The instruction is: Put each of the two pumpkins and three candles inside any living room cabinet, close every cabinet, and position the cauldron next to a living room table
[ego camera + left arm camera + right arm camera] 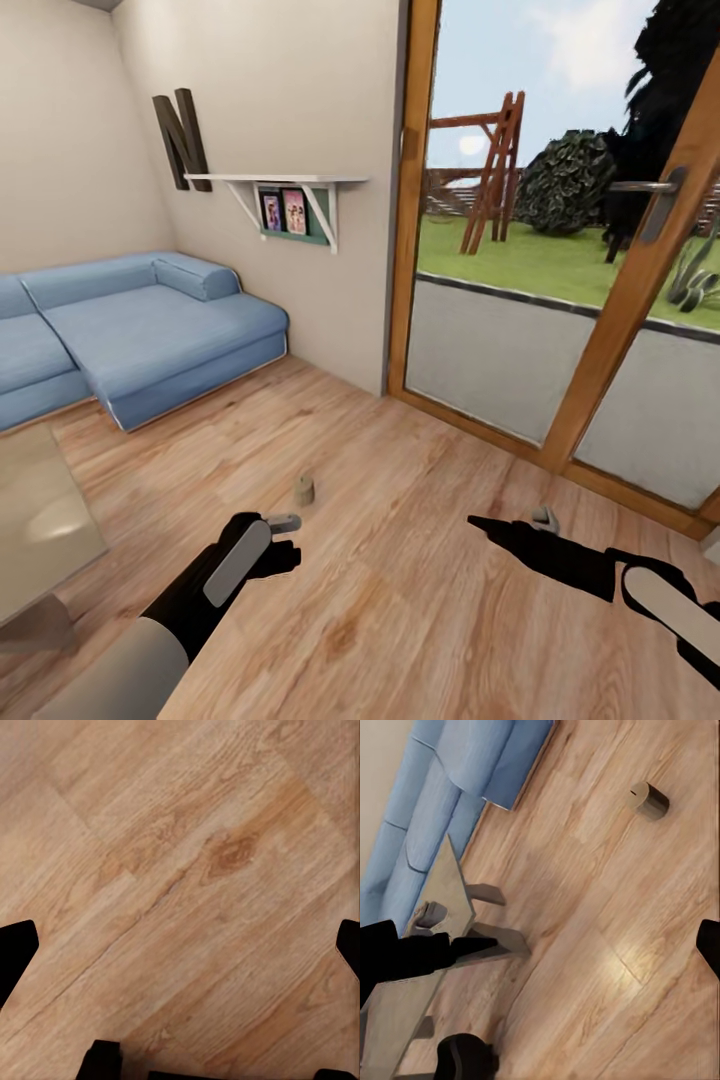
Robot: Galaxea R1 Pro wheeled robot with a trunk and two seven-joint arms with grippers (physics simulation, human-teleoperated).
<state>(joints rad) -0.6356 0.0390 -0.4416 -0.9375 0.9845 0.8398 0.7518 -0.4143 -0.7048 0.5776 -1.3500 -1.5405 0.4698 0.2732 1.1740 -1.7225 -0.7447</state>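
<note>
Standing upright on the wooden floor (400,600), a single candle (304,489) sits in the open middle of the room, a short stubby cylinder; the right wrist view shows it too (649,800), with a tiny dark wick dot on its flat top. It is just ahead of the left gripper (283,524), which hangs above the planks close to it without touching. That gripper's fingers sit far apart at the edges of the left wrist view (16,949), with bare floor between them, so it is open and holds nothing. The right gripper (540,520) reaches forward well to the candle's right, near the glass door (560,330); its fingers (405,952) are likewise spread wide and empty. Left of the arms, the corner of a glass-topped table (40,520) enters the head view, and a blue sofa (150,330) lies beyond it against the wall, under a white shelf (275,182) with small pictures.
</note>
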